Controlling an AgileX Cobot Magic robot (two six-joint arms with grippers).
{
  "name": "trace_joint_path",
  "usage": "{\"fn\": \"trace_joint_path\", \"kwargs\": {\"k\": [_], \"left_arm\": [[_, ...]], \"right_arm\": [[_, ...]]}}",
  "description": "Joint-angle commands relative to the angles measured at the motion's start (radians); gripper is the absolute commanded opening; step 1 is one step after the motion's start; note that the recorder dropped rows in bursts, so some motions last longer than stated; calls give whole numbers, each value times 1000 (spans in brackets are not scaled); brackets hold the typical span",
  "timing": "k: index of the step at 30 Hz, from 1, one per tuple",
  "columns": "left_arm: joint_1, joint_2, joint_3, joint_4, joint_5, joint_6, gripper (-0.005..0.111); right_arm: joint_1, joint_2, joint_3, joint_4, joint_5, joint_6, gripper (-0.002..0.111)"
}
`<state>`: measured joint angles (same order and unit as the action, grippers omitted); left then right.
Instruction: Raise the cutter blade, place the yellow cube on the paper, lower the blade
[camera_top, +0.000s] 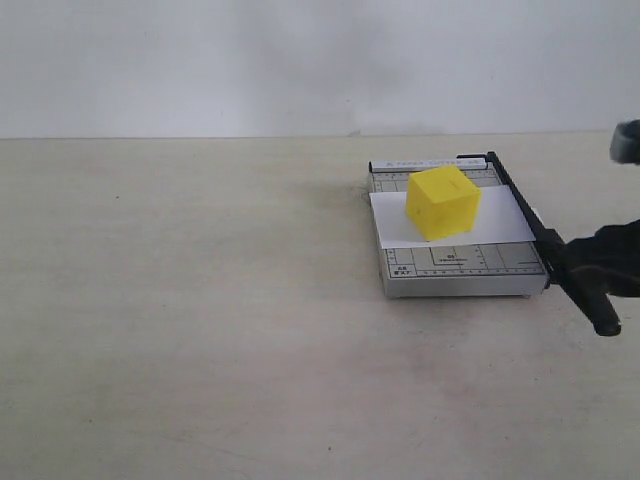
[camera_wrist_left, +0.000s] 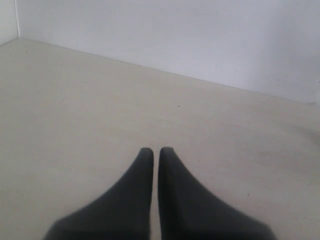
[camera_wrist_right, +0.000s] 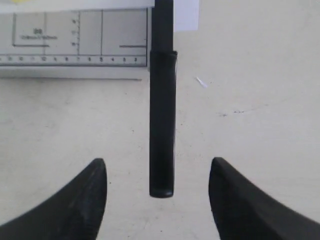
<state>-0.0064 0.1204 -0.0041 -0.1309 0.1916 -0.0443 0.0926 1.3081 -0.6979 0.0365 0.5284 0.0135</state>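
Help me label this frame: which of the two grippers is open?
The right gripper: its fingers stand wide apart on either side of the cutter blade handle, not touching it. The left gripper is shut, fingertips nearly together.

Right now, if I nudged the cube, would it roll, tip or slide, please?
The cube rests on a flat face, so it probably won't roll. It looks as wide as tall, so tipping seems unlikely. The paper looks smooth, so it may slide.

1. In the exterior view, the right gripper (camera_top: 600, 265) is a dark blur cut off by the frame edge, masking part of the cutter blade (camera_top: 520, 205).
2. The left gripper (camera_wrist_left: 156, 150) runs off its wrist view's edge.
3. Print on the grey base (camera_top: 460, 268) is unreadably small.
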Motion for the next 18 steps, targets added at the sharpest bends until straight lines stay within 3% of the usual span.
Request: {"fn": "trace_joint_path", "kwargs": {"k": [1, 3, 4, 5, 6, 7, 8, 11, 18], "left_arm": [[-5, -1, 4, -7, -12, -9, 4], [-5, -1, 4, -7, -12, -9, 4], [-5, -1, 4, -7, -12, -9, 4], [-5, -1, 4, -7, -12, -9, 4], [-5, -1, 4, -7, -12, -9, 4], [-5, -1, 4, -7, -12, -9, 4], [-5, -1, 4, -7, -12, -9, 4], [-5, -1, 4, -7, -12, -9, 4], [-3, -14, 4, -3, -12, -9, 4]], "right_arm": [[-3, -304, -2, 0, 109, 47, 58], [-3, -444, -2, 2, 119, 84, 58], [-3, -574, 0, 2, 99, 109, 51], [-3, -649, 4, 2, 80, 114, 42], [-3, -793, 42, 5, 9, 114, 19], [-3, -874, 74, 10, -30, 109, 4], [-3, -1035, 148, 12, -80, 108, 1], [-3, -1289, 302, 25, -137, 111, 1], [-3, -1258, 406, -70, -201, 144, 1]]}}
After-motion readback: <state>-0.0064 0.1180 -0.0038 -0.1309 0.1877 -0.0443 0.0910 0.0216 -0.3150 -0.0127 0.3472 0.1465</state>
